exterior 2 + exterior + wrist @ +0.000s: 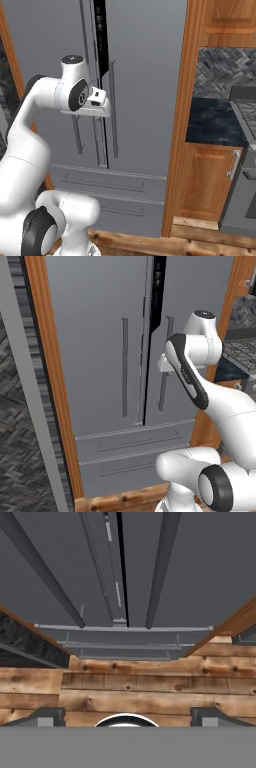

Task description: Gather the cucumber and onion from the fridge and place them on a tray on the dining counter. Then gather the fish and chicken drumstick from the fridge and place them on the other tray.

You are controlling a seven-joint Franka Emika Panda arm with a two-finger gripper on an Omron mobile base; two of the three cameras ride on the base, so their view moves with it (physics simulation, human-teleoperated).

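Still, with the fridge (pixel 125 356) shut and the cucumber, onion, fish and drumstick presumably hidden inside, the gripper (pixel 125 714), fingers spread wide and holding nothing near the right door handle (pixel 164 366), could slip off that thin bar if it closes off-centre.

Wooden plank floor (pixel 135 687) at 6 o'clock, running up to the grey fridge (pixel 100 356) at 12 o'clock.
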